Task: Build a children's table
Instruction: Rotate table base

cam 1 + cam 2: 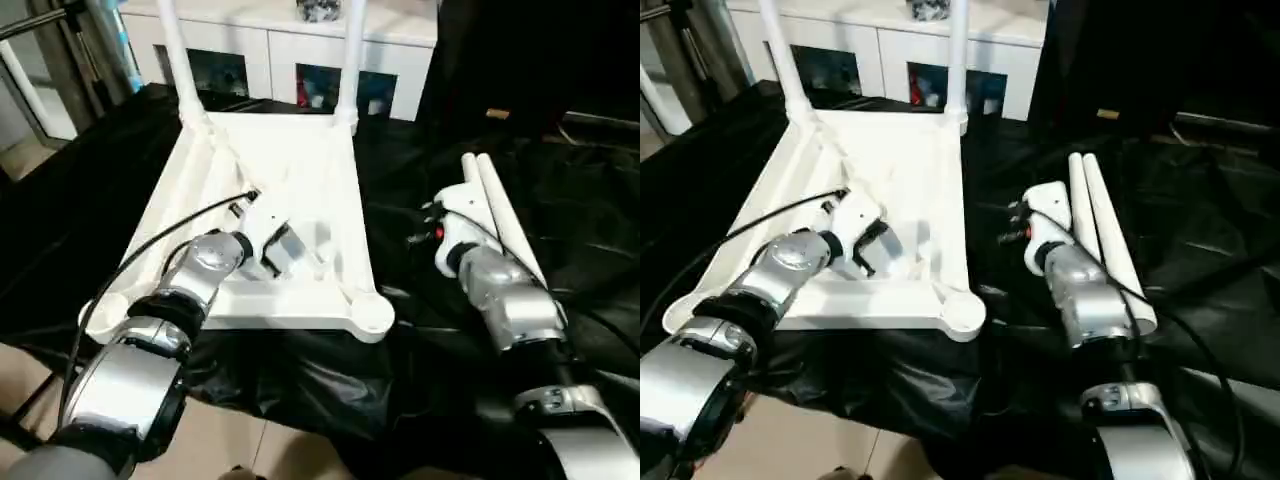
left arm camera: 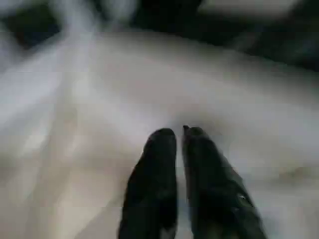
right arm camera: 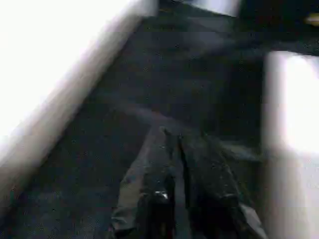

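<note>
tabletop lies ribbed side up at twelve o'clock on our black-draped desk, sockets exposed; two legs already stand, two spare legs at two o'clock. left hand and right hand look nearly closed, empty.

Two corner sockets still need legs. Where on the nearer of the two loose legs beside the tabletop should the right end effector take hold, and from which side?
Probably around the middle of the nearer loose leg, coming from above. It lies flat on the black cloth tight against the second loose leg, so a side approach looks blocked, while a mid-length hold should keep the long tapered tube balanced. The right end effector hangs beside it over the cloth.
</note>
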You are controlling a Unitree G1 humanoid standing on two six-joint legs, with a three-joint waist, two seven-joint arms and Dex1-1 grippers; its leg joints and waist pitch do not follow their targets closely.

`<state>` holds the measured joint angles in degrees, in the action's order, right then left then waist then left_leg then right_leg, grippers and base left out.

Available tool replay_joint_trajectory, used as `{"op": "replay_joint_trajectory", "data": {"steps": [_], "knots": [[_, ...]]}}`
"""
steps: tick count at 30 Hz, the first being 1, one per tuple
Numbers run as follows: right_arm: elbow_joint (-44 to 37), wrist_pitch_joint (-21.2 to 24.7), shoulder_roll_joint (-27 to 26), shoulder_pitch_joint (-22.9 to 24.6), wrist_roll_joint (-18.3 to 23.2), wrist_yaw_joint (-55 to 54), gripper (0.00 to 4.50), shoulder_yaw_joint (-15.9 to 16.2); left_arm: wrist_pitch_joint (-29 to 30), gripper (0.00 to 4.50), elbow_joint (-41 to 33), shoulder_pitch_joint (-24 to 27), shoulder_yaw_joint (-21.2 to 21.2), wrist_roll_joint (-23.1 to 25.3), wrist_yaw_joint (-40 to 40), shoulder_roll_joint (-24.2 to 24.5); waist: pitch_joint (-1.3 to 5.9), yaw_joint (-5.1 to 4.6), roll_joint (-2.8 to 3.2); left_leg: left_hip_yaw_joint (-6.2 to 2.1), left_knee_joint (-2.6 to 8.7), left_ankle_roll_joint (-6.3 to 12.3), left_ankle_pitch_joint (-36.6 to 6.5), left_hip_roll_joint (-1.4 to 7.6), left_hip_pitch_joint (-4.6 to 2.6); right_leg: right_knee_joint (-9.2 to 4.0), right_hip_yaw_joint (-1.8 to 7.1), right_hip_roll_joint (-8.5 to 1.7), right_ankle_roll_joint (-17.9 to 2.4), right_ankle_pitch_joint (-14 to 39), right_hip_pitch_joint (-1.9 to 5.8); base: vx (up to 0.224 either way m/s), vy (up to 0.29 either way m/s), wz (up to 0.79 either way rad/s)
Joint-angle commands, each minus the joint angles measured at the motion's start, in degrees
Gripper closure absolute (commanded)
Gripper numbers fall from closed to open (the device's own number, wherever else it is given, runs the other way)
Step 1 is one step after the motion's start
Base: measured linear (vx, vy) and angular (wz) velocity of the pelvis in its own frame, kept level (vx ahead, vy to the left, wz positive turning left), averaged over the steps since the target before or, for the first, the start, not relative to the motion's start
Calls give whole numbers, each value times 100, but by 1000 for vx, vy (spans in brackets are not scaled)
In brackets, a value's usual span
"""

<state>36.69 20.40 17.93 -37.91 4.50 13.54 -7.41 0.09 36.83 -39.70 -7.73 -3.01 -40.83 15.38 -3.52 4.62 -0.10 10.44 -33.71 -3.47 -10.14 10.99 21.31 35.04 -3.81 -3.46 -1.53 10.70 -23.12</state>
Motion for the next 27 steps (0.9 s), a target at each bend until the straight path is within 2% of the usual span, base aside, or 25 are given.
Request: {"op": "replay_joint_trajectory", "data": {"steps": [1, 2, 3, 6, 7, 10, 11, 14, 18, 19, 25, 26, 27], "knots": [[183, 75, 47, -192, 14, -94, 395, -129, 407, 403, -894, 169, -101, -421, -544, 119, 431, -14, -40, -4, 299, 134, -673, 213, -110, -333, 314, -435, -1478, 397, 309, 0, 0, 0], [224, 96, 74, -232, 18, -99, 380, -135, 447, 374, -1061, 230, -148, -491, -609, 152, 422, -6, -36, -18, 314, 154, -713, 207, -92, -337, 307, -455, -1340, 581, 327, 0, 0, 0], [231, 132, 95, -256, 23, -97, 371, -143, 478, 374, -1191, 285, -195, -539, -634, 182, 422, -6, -36, -18, 314, 154, -713, 207, -92, -337, 307, -455, -1340, 581, 327, 0, 0, 0], [219, 263, 131, -308, 40, -40, 343, -164, 530, 360, -1350, 384, -299, -561, -700, 252, 412, -32, -48, -21, 321, 118, -772, 188, -81, -377, 312, -434, -1169, 845, 333, 0, 0, 0], [295, 259, 157, -343, 62, -29, 335, -147, 756, 351, -1662, 521, -261, -549, -729, 273, 418, -35, -42, -24, 319, 103, -756, 187, -81, -368, 311, -429, -1156, 821, 340, 0, 0, 0], [434, 275, 203, -389, 28, -34, 308, -92, 961, 328, -1865, 602, -251, -544, -795, 303, 424, -70, -41, -25, 314, 82, -695, 190, -76, -357, 308, -421, -1169, 717, 335, 0, 0, 0], [600, 376, 233, -453, 2, -82, 291, -121, 1152, 307, -2100, 685, -236, -543, -843, 339, 429, -93, -41, -26, 310, 79, -689, 183, -73, -349, 304, -415, -1192, 675, 343, 0, 0, 0], [710, 442, 262, -502, -24, -111, 283, -169, 1357, 289, -2364, 776, -259, -610, -871, 406, 426, -119, -36, -25, 307, 89, -719, 182, -73, -357, 299, -410, -1223, 712, 341, 0, 0, 0], [759, 509, 320, -542, -14, -109, 236, -195, 1526, 249, -2609, 872, -337, -682, -911, 502, 425, -130, -38, -21, 302, 93, -702, 178, -76, -350, 300, -395, -1202, 689, 337, 0, 0, 0], [771, 526, 330, -551, -11, -109, 236, -195, 1536, 249, -2623, 884, -343, -668, -914, 504, 425, -134, -22, -17, 296, 94, -690, 170, -73, -355, 301, -389, -1197, 662, 337, 0, 0, 0], [848, 694, 403, -583, -6, -98, 195, -169, 1711, 208, -2810, 988, -352, -611, -915, 497, 441, -133, -46, -18, 286, 125, -611, 169, -66, -335, 300, -389, -1217, 577, 353, 0, 0, 0], [861, 712, 412, -581, -6, -95, 170, -168, 1736, 190, -2844, 1009, -369, -610, -915, 506, 435, -132, -44, -15, 285, 130, -623, 169, -69, -343, 298, -387, -1228, 595, 343, 0, 0, 0], [868, 737, 416, -582, -3, -95, 163, -170, 1748, 182, -2861, 1022, -380, -608, -917, 512, 431, -134, -52, -14, 286, 129, -656, 164, -68, -350, 297, -385, -1225, 657, 345, 0, 0, 0]]}}
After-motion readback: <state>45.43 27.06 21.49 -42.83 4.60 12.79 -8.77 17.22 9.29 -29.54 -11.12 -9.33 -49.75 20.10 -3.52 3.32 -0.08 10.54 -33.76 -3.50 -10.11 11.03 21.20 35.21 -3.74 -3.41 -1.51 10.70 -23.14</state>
